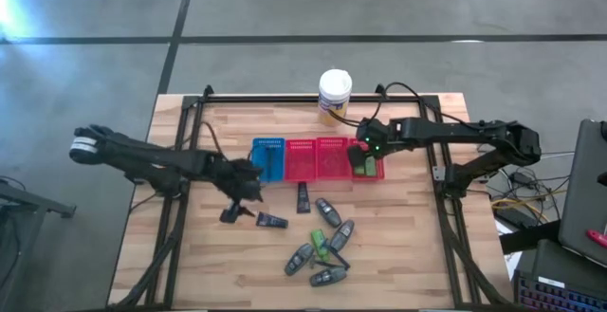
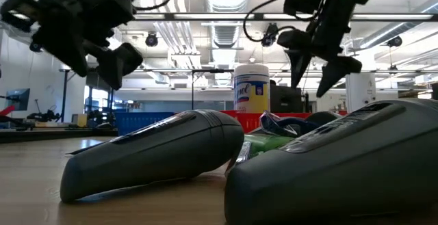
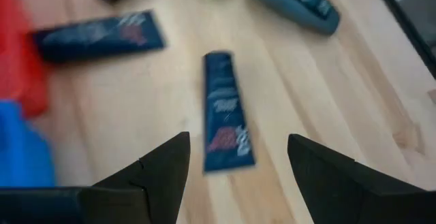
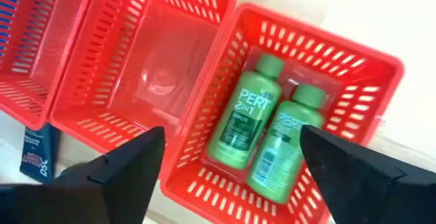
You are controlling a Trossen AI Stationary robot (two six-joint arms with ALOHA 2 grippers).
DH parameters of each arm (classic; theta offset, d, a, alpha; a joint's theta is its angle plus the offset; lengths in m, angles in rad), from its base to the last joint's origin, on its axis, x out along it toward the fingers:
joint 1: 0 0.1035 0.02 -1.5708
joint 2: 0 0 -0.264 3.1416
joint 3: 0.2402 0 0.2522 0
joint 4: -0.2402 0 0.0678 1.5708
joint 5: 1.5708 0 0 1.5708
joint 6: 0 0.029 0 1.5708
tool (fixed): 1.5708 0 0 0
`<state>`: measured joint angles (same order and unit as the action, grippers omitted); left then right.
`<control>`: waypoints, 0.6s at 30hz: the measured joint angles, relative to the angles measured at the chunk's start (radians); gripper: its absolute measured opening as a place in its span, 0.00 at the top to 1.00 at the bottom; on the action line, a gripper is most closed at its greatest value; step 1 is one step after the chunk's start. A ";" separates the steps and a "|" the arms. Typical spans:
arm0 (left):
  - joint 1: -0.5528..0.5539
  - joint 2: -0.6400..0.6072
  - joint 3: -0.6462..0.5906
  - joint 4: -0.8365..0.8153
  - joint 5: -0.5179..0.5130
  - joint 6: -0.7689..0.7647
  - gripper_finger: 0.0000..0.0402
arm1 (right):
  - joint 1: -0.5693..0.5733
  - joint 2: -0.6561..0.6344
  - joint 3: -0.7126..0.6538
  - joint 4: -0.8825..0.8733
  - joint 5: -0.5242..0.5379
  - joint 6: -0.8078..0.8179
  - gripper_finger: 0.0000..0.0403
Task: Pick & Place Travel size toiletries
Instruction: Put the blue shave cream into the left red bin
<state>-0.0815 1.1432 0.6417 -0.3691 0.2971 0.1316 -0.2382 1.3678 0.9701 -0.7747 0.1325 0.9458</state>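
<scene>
Below the spread left gripper (image 3: 235,166) lies a dark blue tube (image 3: 225,112) flat on the table (image 3: 327,94). It looks light, soft and slippery; pinching across its middle seems safest. Right gripper (image 4: 228,166) hangs open above two green bottles (image 4: 262,135) in the end red basket (image 4: 354,67).

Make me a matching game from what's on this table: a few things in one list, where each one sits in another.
Things:
1. two bright green plastic bottles
2. dark blue flat tube
3. white-lidded yellow canister
4. blue slotted basket

Places:
A. at the table's far edge, behind the baskets
B. lying in the end red slotted basket, below the open right gripper
C. leftmost in the basket row
D. on bare wood before the open left gripper

Pairs: 1-B, 2-D, 3-A, 4-C
</scene>
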 joint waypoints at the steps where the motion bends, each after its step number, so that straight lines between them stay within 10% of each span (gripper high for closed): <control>1: -0.022 0.008 -0.014 0.038 -0.017 -0.003 0.37 | 0.000 0.000 0.014 -0.015 0.002 -0.003 0.13; 18: -0.112 0.440 0.144 0.305 -0.168 -0.254 0.37 | 0.018 -0.044 0.068 -0.145 -0.001 -0.186 0.10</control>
<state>-0.1935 1.5827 0.7862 -0.0645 0.1294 -0.1219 -0.2203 1.3242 1.0386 -0.9195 0.1310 0.7596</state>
